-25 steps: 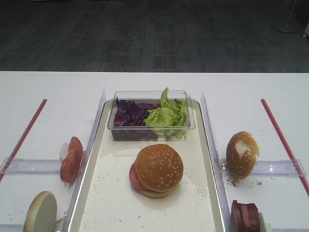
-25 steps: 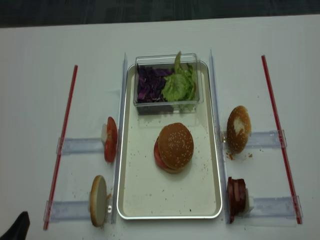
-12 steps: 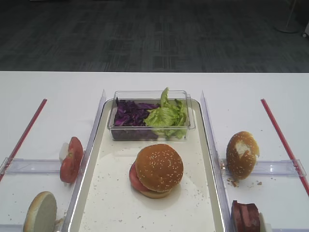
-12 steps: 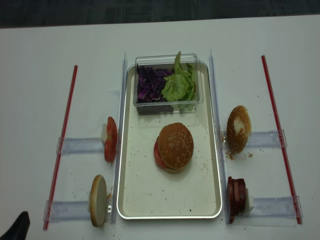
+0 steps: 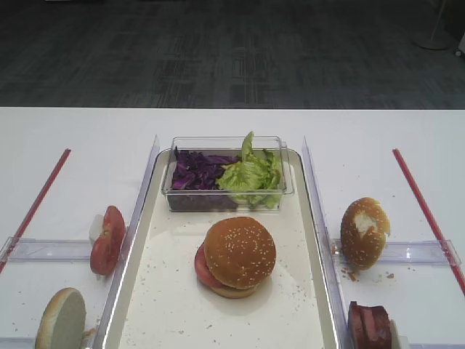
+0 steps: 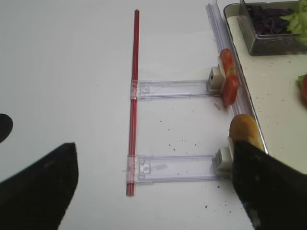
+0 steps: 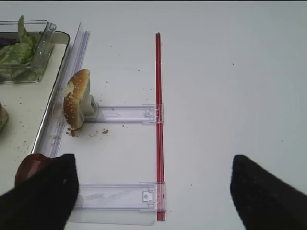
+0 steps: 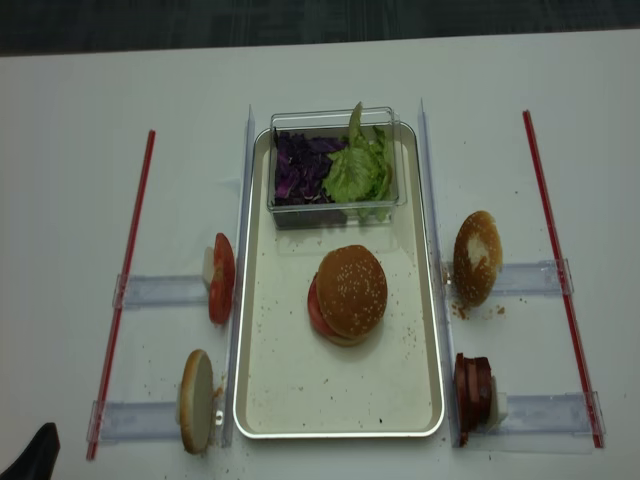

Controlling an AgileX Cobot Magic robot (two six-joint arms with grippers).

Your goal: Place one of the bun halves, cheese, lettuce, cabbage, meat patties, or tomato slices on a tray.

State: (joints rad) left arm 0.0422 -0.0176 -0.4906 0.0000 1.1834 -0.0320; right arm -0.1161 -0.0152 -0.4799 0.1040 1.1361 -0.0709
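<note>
Exterior high view shows you a white worktop (image 5: 232, 123) with a long tray (image 5: 309, 218) running down its middle. On the tray's floor sits a stacked burger: the sesame bun top (image 5: 240, 251) rests on a red tomato slice (image 5: 203, 267), with a pale bun base just visible beneath. A clear tub (image 5: 285, 174) at the tray's far end holds purple cabbage (image 5: 193, 169) beside green lettuce (image 5: 252, 173).

Off the tray, more tomato slices (image 5: 107, 240) and a pale bun half (image 5: 62, 318) stand on edge in holders on the left. A bun with a torn white patch (image 5: 363, 231) and the meat patties (image 5: 370, 322) stand on the right.

What could go wrong, as a judgement: the bun top sits slightly off-centre on the tomato, so you could topple or slide the stack by brushing it with an arm reaching across the tray. The upright pieces in the holders look easy to knock over the same way.

Right gripper (image 7: 153, 189): in the right wrist view its jaws stand wide apart at the bottom corners, holding and touching nothing. Left gripper (image 6: 153, 184): in the left wrist view its jaws are likewise spread wide and empty, above the worktop beside the pale bun half.
</note>
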